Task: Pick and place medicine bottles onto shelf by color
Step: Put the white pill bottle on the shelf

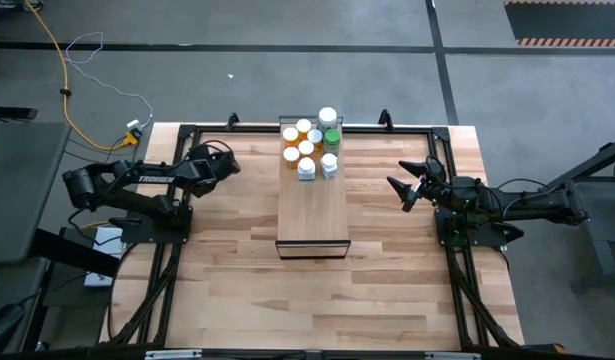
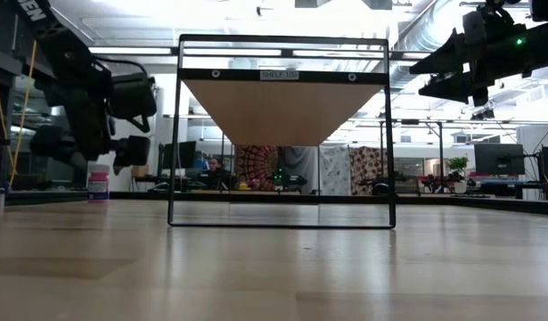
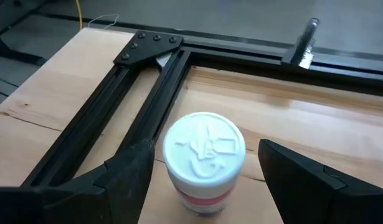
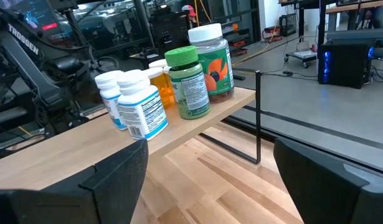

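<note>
The shelf (image 1: 312, 215) stands mid-table, a light-wood top on a black frame (image 2: 282, 107). Several medicine bottles (image 1: 309, 145) stand clustered on its far end: orange, white with blue labels, one green, one larger jar (image 4: 166, 81). Another white-capped bottle with a pink label (image 3: 203, 158) stands on the table by the frame's far left corner (image 2: 98, 183). My left gripper (image 3: 207, 149) is open, hovering above this bottle, a finger on either side. My right gripper (image 1: 397, 185) is open, raised right of the shelf and facing the cluster (image 4: 210, 162).
A black metal frame (image 1: 187, 130) runs round the table's working area, with a corner bracket (image 3: 147, 46) close to the pink-labelled bottle. The near part of the shelf top (image 1: 312, 220) is bare. Bare table lies near the shelf (image 1: 317, 300).
</note>
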### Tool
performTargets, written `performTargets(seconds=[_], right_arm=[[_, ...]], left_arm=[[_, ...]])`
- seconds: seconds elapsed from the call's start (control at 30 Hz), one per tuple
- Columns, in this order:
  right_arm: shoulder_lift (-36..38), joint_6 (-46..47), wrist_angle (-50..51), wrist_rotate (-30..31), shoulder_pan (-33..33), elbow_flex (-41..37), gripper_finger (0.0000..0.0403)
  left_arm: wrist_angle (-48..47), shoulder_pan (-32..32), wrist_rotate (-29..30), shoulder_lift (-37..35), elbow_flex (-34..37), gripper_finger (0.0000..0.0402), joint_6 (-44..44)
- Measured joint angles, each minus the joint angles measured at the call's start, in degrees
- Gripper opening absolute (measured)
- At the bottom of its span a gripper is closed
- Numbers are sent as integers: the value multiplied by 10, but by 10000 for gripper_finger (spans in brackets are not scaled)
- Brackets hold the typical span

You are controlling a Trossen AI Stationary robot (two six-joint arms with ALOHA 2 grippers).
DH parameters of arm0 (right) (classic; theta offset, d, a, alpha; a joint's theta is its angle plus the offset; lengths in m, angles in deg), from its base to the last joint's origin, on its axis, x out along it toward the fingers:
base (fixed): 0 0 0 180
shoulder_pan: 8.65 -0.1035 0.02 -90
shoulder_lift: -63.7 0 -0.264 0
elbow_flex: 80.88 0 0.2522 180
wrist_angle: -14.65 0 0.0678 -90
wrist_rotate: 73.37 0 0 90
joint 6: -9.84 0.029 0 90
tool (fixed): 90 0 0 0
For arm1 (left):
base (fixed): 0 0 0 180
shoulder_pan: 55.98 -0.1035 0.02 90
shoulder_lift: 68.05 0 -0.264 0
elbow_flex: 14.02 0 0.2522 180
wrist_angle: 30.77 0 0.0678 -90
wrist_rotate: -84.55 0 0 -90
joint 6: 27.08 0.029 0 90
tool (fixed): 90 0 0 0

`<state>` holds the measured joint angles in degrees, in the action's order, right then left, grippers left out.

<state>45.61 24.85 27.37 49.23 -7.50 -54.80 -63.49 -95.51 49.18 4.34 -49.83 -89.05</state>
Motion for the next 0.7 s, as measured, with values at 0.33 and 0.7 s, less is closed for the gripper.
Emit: performTargets(seconds=[0.33, 0.7], right_arm=[[0, 0, 0, 0, 0, 0, 337], [0, 0, 0, 0, 0, 0, 337]], left_arm=[[3, -6, -10, 0, 0, 251, -4], [34, -2, -25, -5, 0, 150, 39]])
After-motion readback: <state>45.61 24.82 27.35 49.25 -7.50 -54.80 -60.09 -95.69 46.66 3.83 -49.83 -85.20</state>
